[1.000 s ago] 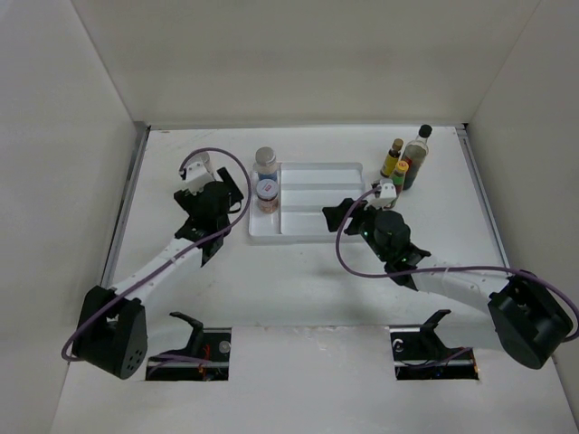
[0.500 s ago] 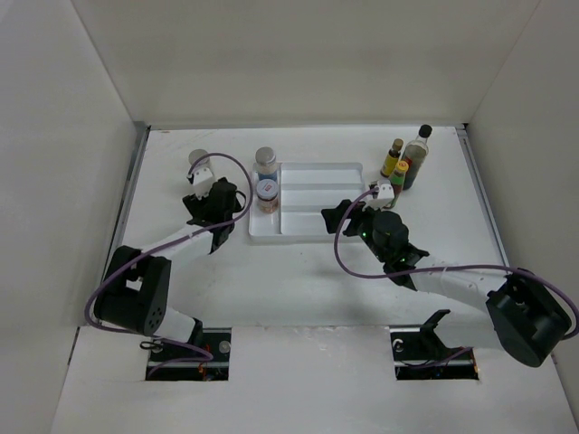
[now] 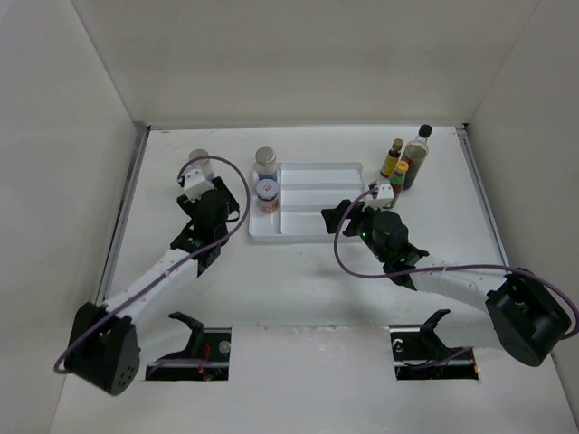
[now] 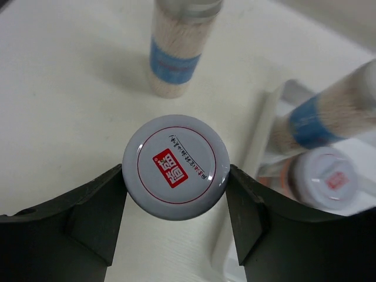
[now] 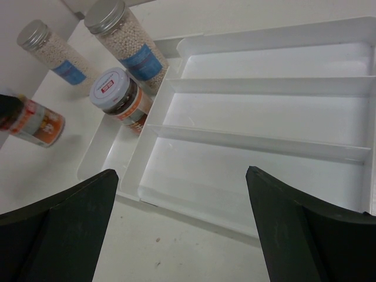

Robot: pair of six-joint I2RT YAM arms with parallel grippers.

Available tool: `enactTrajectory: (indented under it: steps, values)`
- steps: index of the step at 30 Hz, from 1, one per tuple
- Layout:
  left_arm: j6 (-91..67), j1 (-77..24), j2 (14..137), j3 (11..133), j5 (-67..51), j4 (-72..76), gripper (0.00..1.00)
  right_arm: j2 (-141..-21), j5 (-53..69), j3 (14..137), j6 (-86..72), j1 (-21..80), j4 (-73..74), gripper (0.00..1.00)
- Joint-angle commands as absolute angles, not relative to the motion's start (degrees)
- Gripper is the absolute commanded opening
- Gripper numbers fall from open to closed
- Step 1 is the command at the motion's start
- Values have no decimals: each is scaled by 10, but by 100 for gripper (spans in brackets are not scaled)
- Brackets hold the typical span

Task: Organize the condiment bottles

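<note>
My left gripper (image 4: 175, 171) is shut on a grey-lidded jar (image 4: 176, 166) with a red logo; both fingers press against the lid's sides. The right wrist view shows this jar (image 5: 36, 123) with a reddish label, left of the white tray (image 5: 247, 147). In the top view the left gripper (image 3: 206, 194) hides it. A blue-labelled jar (image 3: 198, 164) stands just behind. Another blue-labelled jar (image 3: 265, 163) and a reddish jar (image 3: 268, 194) stand at the tray's left end. My right gripper (image 5: 182, 171) hangs open over the tray's near edge, holding nothing.
Two yellow-capped sauce bottles (image 3: 394, 155) (image 3: 400, 174) and a taller dark bottle (image 3: 417, 154) stand together at the back right, beyond the tray (image 3: 321, 221). White walls close in the table on three sides. The right arm (image 3: 425, 271) lies across the near right.
The left jaws have closed onto the red-logo jar. The left arm has shifted a little. The right arm has not moved.
</note>
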State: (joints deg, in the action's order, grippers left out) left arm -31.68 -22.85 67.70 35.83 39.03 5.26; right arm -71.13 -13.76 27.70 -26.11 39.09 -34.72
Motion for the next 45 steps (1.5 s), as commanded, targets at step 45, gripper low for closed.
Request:
enactTrajectory:
  steps: [45]
  values:
    - [-207, -366, 1192, 865, 327, 207, 47, -693, -168, 279, -261, 392, -382, 98]
